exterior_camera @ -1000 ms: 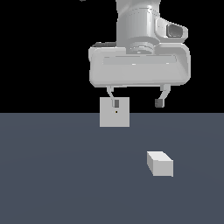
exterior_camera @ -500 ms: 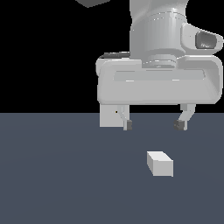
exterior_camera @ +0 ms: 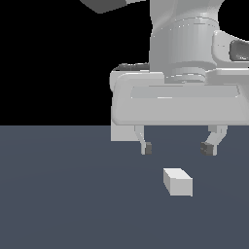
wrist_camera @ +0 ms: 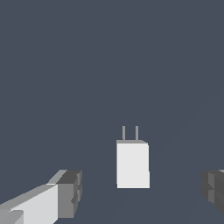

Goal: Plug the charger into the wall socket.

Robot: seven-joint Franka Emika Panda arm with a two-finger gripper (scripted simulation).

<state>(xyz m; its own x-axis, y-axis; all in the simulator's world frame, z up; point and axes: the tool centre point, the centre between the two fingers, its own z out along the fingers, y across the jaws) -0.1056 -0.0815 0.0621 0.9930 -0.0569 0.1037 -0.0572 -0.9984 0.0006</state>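
Note:
The charger [exterior_camera: 178, 182] is a small whitish block lying on the dark grey floor [exterior_camera: 58, 194]. In the wrist view the charger [wrist_camera: 132, 164] shows two thin prongs at one end. My gripper [exterior_camera: 177, 148] is open and empty, with its fingertips a little above the charger and spread wider than it. In the wrist view the gripper [wrist_camera: 142, 192] has one finger [wrist_camera: 65, 192] on each side of the block, not touching it. The wall socket [exterior_camera: 121, 132] is mostly hidden behind my hand; only a light-grey strip of it shows.
The floor meets a black background at a horizon line across the exterior view. My large grey hand body [exterior_camera: 177, 102] fills the upper right of that view.
My gripper has moved toward the exterior view's right and nearer the camera, lowering over the charger. It now covers most of the wall socket. The charger has not moved.

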